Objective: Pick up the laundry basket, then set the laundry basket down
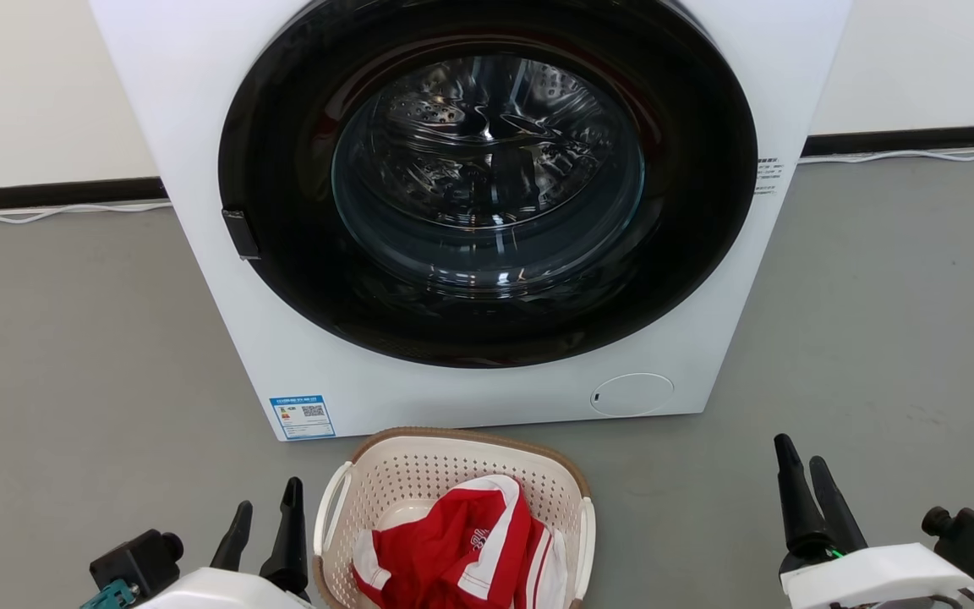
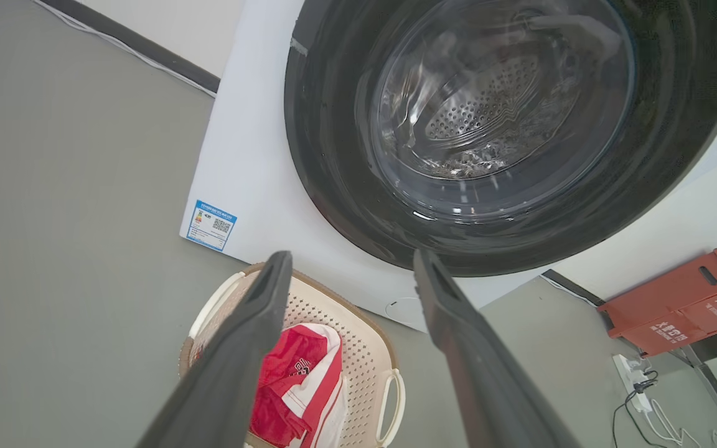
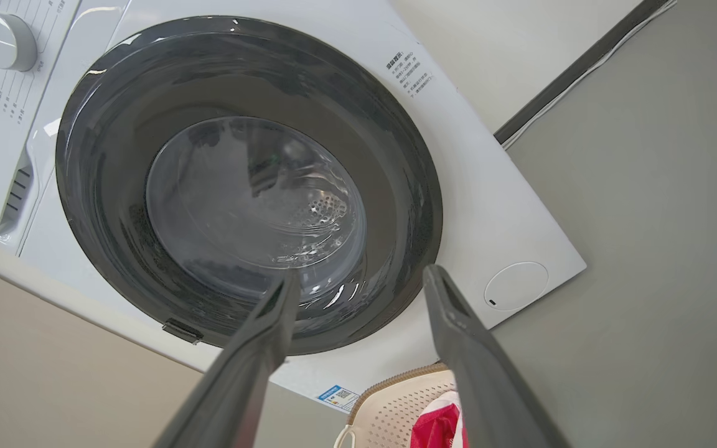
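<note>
1. The left gripper (image 1: 268, 499) stands at the lower left of the head view, just beside the basket's left handle. Its two dark fingers are spread wide and hold nothing.
2. The right gripper (image 1: 800, 452) stands at the lower right, well apart from the basket. Its jaws are also wide apart and empty.
3. The basket (image 1: 419, 482) sits upright on the grey floor (image 1: 73, 355) between the two grippers, closer to the left one and just in front of the washer. It is cream and perforated, with a brown rim and a white handle on each side.
4. A red-and-white garment (image 1: 453, 550) lies crumpled inside the basket.
5. The washer (image 1: 470, 397), a white front-loader, rises behind the basket. Its round dark door (image 1: 284, 169) appears closed, and the steel drum (image 1: 487, 144) shows through the glass.
6. A blue label (image 1: 302, 416) marks the washer's lower left corner, and a round cover (image 1: 632, 394) sits at its lower right.
7. The right wrist view catches a white dial (image 3: 7, 40) on the washer's top panel.
8. A pale wall (image 1: 30, 85) with a dark baseboard (image 1: 47, 194) runs behind the washer, with a white cable (image 1: 47, 213) along its foot.
9. In the left wrist view, a red box (image 2: 676, 305) and a white power strip (image 2: 629, 370) lie off to one side of the washer.
</note>
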`<state>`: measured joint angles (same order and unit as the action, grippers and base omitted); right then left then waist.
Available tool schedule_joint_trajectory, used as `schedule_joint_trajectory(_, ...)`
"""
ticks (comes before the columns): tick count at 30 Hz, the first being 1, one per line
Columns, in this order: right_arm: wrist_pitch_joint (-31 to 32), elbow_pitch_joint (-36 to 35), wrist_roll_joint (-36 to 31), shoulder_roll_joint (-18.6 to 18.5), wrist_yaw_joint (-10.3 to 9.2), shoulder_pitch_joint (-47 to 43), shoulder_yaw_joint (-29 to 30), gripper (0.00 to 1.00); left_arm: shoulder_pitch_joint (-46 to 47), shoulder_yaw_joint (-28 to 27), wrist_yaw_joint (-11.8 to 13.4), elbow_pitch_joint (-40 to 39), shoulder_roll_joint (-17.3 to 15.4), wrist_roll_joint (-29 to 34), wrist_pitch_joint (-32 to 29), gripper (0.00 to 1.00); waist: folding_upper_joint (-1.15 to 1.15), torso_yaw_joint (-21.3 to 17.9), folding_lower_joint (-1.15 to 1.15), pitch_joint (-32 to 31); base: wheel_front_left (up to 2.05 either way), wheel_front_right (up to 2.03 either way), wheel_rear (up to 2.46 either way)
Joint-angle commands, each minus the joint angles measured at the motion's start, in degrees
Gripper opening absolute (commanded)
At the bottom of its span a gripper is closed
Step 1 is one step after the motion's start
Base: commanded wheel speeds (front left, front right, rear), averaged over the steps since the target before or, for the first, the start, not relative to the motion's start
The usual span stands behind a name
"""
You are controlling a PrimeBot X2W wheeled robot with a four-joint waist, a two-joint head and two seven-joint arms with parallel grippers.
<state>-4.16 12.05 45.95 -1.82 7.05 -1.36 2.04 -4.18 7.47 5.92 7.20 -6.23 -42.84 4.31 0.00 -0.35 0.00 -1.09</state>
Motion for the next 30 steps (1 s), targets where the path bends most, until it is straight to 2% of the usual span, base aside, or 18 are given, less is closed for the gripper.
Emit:
schedule_joint_trajectory(1,-1.1,-1.6,-2.5,-0.7,0.23,0.9,-0.8,1.0,1.2,-0.4,1.0,-2.3,-1.1,2.4,0.9,1.0,0.0,0.0,0.0,0.0,0.0,0.0,0.0)
schedule_joint_trajectory(30,-5.8,-2.3,-22.9,-0.9,0.33,0.4,-2.1,1.0,-0.5,6.1,9.1,-6.0,-4.9,21.3,5.6,1.0,0.0,-0.6,0.0,-0.1,0.0,0.0,0.0)
